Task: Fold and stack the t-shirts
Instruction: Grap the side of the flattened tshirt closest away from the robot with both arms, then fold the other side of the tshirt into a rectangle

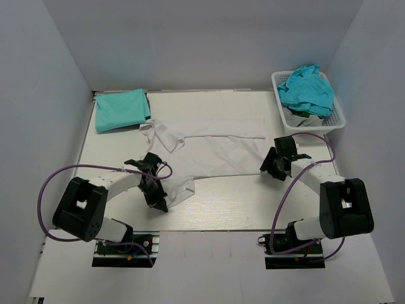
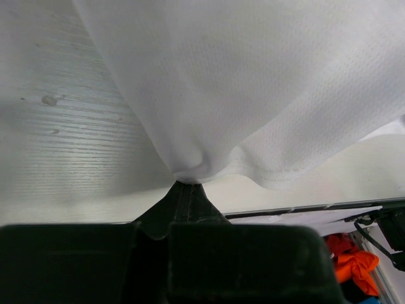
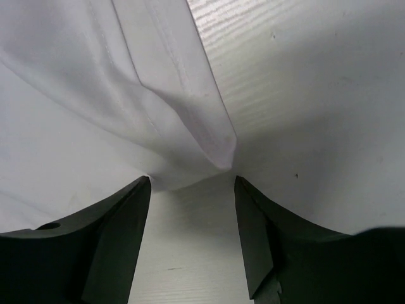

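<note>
A white t-shirt point(image 1: 215, 149) lies spread and partly rumpled across the middle of the table. My left gripper point(image 1: 166, 201) is shut on its near left corner; in the left wrist view the cloth point(image 2: 253, 82) bunches into the closed fingertips point(image 2: 187, 185). My right gripper point(image 1: 268, 168) is open at the shirt's right hem; in the right wrist view the hem corner point(image 3: 218, 152) lies just beyond the open fingers point(image 3: 126, 215), not between them. A folded teal t-shirt point(image 1: 121, 109) lies at the back left. More teal shirts point(image 1: 307, 88) are piled in the basket.
A white lattice basket point(image 1: 339, 120) stands at the back right by the right wall. Grey walls enclose the table on three sides. Purple cables loop from both arms near the bases.
</note>
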Tool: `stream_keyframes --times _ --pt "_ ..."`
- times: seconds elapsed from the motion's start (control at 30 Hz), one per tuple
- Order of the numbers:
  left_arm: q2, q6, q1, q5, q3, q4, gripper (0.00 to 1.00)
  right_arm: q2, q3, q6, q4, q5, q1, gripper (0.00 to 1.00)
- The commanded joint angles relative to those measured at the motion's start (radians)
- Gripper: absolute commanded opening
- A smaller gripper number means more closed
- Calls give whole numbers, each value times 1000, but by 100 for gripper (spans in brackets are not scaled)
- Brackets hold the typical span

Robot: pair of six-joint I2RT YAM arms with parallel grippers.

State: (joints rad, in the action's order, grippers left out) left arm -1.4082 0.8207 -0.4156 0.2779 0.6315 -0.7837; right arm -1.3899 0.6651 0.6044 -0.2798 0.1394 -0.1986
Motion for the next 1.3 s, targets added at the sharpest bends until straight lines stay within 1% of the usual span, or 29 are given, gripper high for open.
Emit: stream_keyframes --times 0.0,0.1,0.17,0.27,0.3,0.33,0.37,0.4,0.47,0.5,0.53,0.6,0.63,0.7,0.73,0.77,0.83,0.93,1.0,1.03,1.07,1.13,1.17,1.2,1.27 --pt "50 5 -5 -30 -19 31 0 -37 -45 20 70 17 5 58" --pt "74 5 -5 -29 -29 20 0 -35 -73 21 80 19 5 51" --pt "87 5 -5 -29 -39 20 0 -20 -99 18 88 22 4 45" --pt "97 5 -5 -29 -39 11 0 -7 -111 11 94 16 5 30" --pt "97 5 -5 -29 -39 11 0 -5 -110 8 87 19 7 19" --pt "97 5 -5 -29 -39 11 0 -1 -110 6 82 19 4 13" --pt "97 5 -5 -20 -39 11 0 -1 -105 0 71 16 2 4" --pt "97 5 -5 -20 -39 2 0 6 -96 -2 17 14 4 0" --pt "107 5 -5 -20 -39 -38 0 26 -81 -11 -37 12 2 0" --pt "127 5 -5 -20 -29 -60 0 38 -75 -26 -92 11 5 0" --pt "143 5 -5 -20 -29 -102 0 84 -71 -26 -157 12 2 0" --pt "189 5 -5 -20 -29 -158 0 109 -53 -28 -272 11 4 0" --pt "204 14 -5 -20 -29 -216 0 145 -45 -28 -377 5 2 0" --pt "235 14 -5 6 -29 -267 0 184 -36 -31 -438 -21 4 0" --pt "273 23 -5 17 -41 -288 0 205 -38 -23 -499 -26 2 0" --pt "293 23 -5 39 -41 -319 0 230 -33 -19 -516 -29 -2 0" --pt "336 32 -5 49 -56 -344 0 244 -16 -15 -538 -102 -2 0" --pt "336 32 -5 18 -9 -353 0 239 -12 -18 -519 -109 2 0" --pt "278 11 -5 7 75 -303 0 220 -9 -20 -498 -107 -1 0" --pt "252 11 -5 17 111 -283 0 206 8 -29 -495 -116 1 0" --pt "227 -6 -5 17 179 -263 0 197 16 -38 -481 -129 1 0" --pt "149 -32 -5 17 252 -203 0 183 56 -51 -480 -130 -1 0" --pt "123 -32 -5 17 323 -192 0 166 70 -58 -481 -130 -1 0" --pt "98 -61 -5 17 361 -183 0 154 97 -64 -483 -132 4 0" --pt "35 -71 18 -5 452 -183 0 134 158 -78 -492 -129 5 0"
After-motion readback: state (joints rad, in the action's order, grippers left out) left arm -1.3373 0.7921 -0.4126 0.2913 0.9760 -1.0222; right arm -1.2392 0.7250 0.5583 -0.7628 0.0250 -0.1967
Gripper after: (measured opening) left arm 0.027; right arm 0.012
